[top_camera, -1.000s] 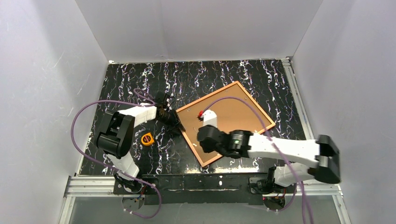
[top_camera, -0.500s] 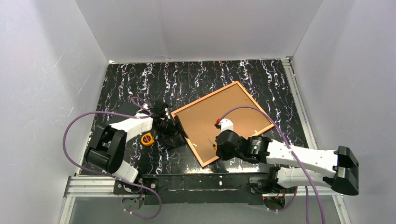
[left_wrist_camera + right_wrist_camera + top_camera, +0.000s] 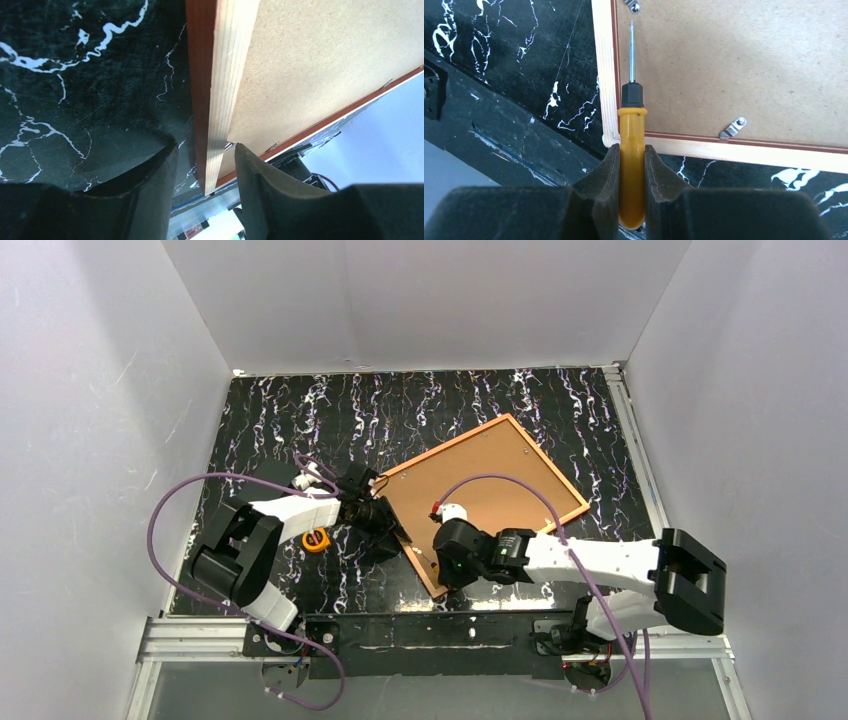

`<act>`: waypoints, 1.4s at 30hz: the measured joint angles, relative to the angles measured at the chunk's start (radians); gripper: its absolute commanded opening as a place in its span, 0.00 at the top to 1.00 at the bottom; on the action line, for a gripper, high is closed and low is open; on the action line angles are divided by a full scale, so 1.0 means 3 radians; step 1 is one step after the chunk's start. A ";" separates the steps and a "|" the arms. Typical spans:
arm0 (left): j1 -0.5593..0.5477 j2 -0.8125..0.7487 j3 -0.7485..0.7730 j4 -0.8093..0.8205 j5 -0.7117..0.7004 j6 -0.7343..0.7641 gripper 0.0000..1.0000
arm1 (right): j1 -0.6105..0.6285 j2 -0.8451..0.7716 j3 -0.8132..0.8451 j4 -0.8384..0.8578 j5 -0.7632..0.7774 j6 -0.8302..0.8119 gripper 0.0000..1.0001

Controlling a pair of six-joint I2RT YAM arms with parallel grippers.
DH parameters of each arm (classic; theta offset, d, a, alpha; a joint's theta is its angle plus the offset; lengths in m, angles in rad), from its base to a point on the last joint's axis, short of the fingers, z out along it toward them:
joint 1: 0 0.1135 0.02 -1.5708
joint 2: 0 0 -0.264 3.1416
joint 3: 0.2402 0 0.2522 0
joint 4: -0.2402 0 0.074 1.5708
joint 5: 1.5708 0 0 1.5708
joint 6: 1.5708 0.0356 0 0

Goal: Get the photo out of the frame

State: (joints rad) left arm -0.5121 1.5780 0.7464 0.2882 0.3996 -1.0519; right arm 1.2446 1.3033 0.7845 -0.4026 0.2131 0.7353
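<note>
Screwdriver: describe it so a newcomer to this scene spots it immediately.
Find the big brown board back of the photo, lying in the frame. At its near corner, the right claw clamps the screwdriver: yellow handle, black collar, thin steel shaft, unlike the small flat metal clips nearby.

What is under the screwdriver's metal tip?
The plain brown back of the photo, just inside the frame; a metal clip sits just beyond the screwdriver tip. The printed side is covered and cannot be seen.
</note>
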 measured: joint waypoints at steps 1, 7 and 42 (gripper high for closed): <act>-0.0005 0.0003 -0.0001 0.0003 -0.0011 -0.0019 0.61 | 0.0003 0.0051 0.0003 0.0033 -0.0008 0.0005 0.99; -0.0041 0.0038 0.0000 0.0062 -0.0116 -0.0041 0.82 | 0.0025 0.0220 0.0020 0.0136 -0.0034 0.0004 0.99; -0.0052 0.0029 -0.0031 0.0123 -0.0126 -0.0034 1.00 | 0.0067 0.0528 0.0365 -0.0062 0.0557 0.0223 0.99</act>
State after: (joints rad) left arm -0.5278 1.5867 0.7372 0.3252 0.3618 -1.0622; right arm 1.2648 1.4616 0.8940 -0.4213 0.3801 0.8021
